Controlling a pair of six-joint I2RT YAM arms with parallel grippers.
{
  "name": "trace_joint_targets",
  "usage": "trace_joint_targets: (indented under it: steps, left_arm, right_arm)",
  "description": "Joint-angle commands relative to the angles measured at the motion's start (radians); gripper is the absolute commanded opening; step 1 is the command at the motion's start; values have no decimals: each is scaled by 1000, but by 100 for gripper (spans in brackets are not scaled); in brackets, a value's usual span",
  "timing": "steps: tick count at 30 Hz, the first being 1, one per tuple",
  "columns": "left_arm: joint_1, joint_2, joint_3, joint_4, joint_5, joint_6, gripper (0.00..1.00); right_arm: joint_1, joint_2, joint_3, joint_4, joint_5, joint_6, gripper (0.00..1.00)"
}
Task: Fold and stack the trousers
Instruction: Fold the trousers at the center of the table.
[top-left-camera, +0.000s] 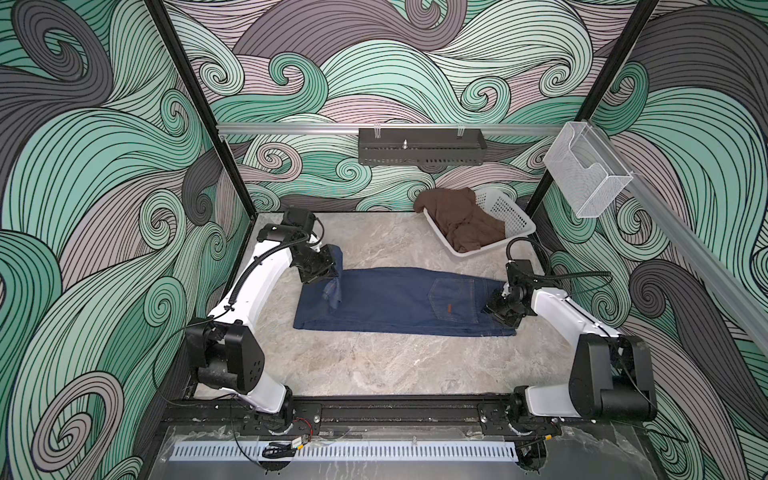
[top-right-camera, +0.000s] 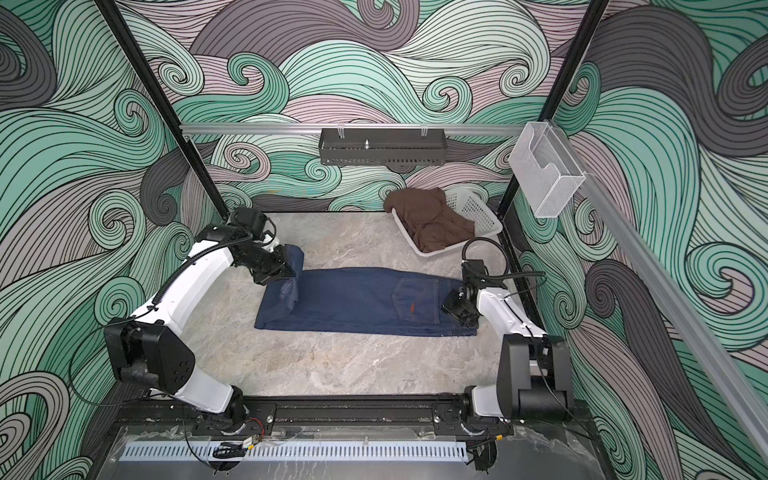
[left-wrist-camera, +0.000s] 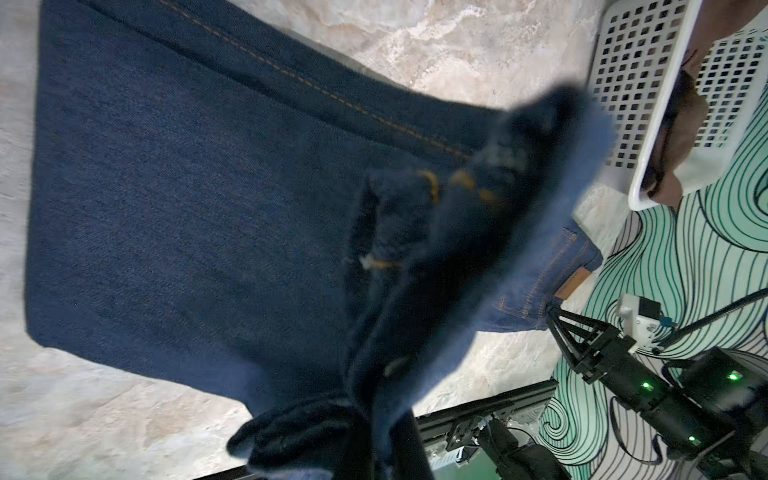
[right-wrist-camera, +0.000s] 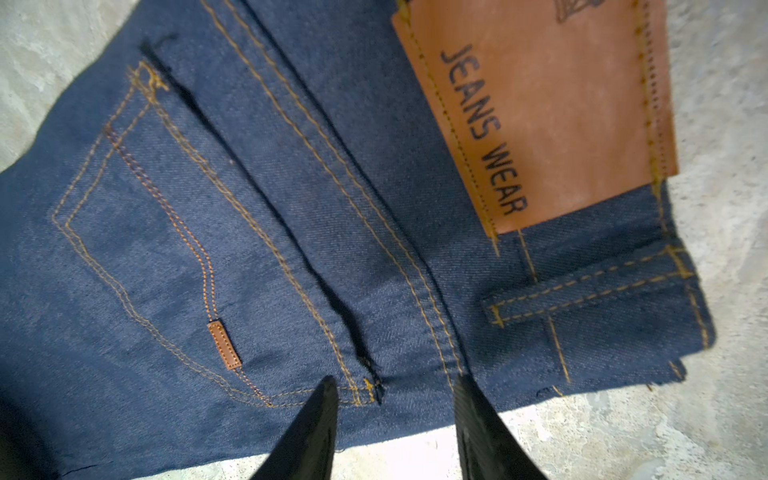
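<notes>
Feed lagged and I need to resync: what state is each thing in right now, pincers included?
trousers, folded lengthwise, flat on the table, leg end lifted.
left pincer, shut on the trousers' leg end.
right pincer, open, tips over the waistband end.
white basket, holding a garment.
brown garment, crumpled, partly draped over the basket's rim.

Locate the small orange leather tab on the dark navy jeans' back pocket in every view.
A top view: small orange tab low on the back pocket.
A top view: same place.
Left wrist: not visible.
Right wrist: at the pocket's stitched edge.
Shared landmark: the dark navy denim jeans, seen in all four.
</notes>
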Motion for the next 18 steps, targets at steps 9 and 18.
trace_joint_targets:
  steps: [9, 18]
  left_arm:
    - [-178, 76, -32, 242, -18, -217, 0]
    - [-279, 175, -61, 351, -45, -307, 0]
  right_arm:
    - [6, -9, -12, -7, -6, 3, 47]
    - [8, -9, -15, -6, -3, 4, 47]
